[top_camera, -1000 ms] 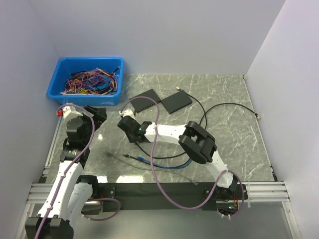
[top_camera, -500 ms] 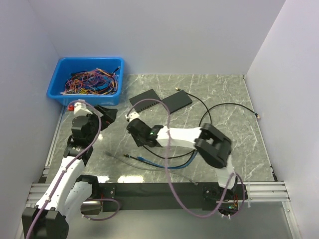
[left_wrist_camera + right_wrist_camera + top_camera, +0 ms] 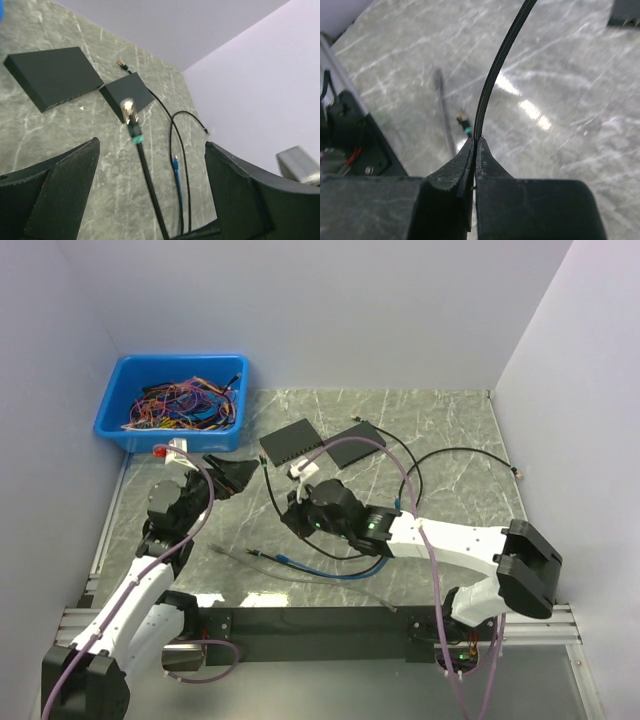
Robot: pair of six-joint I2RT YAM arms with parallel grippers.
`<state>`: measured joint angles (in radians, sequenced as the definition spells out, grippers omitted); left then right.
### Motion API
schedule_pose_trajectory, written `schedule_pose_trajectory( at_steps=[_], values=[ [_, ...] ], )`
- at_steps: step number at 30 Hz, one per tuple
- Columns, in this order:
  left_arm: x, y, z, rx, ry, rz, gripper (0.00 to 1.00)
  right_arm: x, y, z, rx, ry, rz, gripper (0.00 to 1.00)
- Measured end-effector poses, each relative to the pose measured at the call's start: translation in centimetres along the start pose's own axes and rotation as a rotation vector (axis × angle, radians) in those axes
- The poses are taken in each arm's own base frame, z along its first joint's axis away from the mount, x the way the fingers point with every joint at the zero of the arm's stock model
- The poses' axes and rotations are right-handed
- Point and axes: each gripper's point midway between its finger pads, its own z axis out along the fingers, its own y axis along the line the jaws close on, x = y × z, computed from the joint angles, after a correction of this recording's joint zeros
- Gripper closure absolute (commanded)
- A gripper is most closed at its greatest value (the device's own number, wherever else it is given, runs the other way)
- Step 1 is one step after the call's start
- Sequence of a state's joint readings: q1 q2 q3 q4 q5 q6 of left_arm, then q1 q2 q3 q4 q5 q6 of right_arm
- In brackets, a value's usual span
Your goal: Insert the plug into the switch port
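Note:
My right gripper (image 3: 476, 145) is shut on a thin black cable (image 3: 495, 75), which rises away from its jaws. In the top view the right gripper (image 3: 296, 516) hangs over the middle of the table. The cable's plug (image 3: 131, 116), with a green boot, is up in the air in the left wrist view, in front of two black switches (image 3: 52, 77) (image 3: 127, 94). My left gripper (image 3: 150, 200) is open and empty, its fingers (image 3: 65, 185) either side of the plug in that view. In the top view the left gripper (image 3: 238, 476) is just left of the switches (image 3: 293, 442) (image 3: 355, 443).
A blue bin (image 3: 175, 400) of coloured wires stands at the back left. A blue cable (image 3: 330, 573) and a second green-booted plug (image 3: 465, 122) lie on the table near the front. A black cable loop (image 3: 450, 455) lies at the right.
My right gripper has moved up and slightly right with the cable, its elbow swinging out to the right. My left gripper has moved right, toward the switches.

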<state>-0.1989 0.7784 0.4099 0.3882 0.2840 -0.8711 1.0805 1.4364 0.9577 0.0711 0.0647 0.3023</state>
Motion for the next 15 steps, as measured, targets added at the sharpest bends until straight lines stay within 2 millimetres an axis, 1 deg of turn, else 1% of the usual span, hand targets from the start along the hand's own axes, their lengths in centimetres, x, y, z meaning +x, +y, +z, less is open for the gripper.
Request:
schedule_pose_trajectory(
  at_steps=[1, 3, 6, 11, 14, 15],
  values=[
    [0.1, -0.1, 0.1, 0.008, 0.004, -0.007, 0.09, 0.7, 0.0, -0.3, -0.013, 0.011, 0.004, 1.00],
    [0.2, -0.4, 0.3, 0.023, 0.011, -0.017, 0.09, 1.2, 0.3, -0.8, -0.036, 0.020, 0.011, 1.00],
    [0.1, -1.1, 0.5, 0.062, 0.015, -0.028, 0.10, 1.5, 0.8, -1.5, -0.075, 0.013, 0.020, 1.00],
    [0.2, -1.6, 0.8, 0.095, 0.024, -0.035, 0.14, 0.7, 1.9, -2.6, -0.138, -0.027, 0.040, 1.00],
    [0.3, -1.8, 0.7, 0.109, 0.024, -0.036, 0.17, 0.1, 2.7, -3.4, -0.185, -0.061, 0.062, 1.00],
    [0.4, -1.7, 0.7, 0.110, 0.023, -0.037, 0.20, -0.1, 3.0, -3.7, -0.204, -0.072, 0.070, 1.00]
  ],
)
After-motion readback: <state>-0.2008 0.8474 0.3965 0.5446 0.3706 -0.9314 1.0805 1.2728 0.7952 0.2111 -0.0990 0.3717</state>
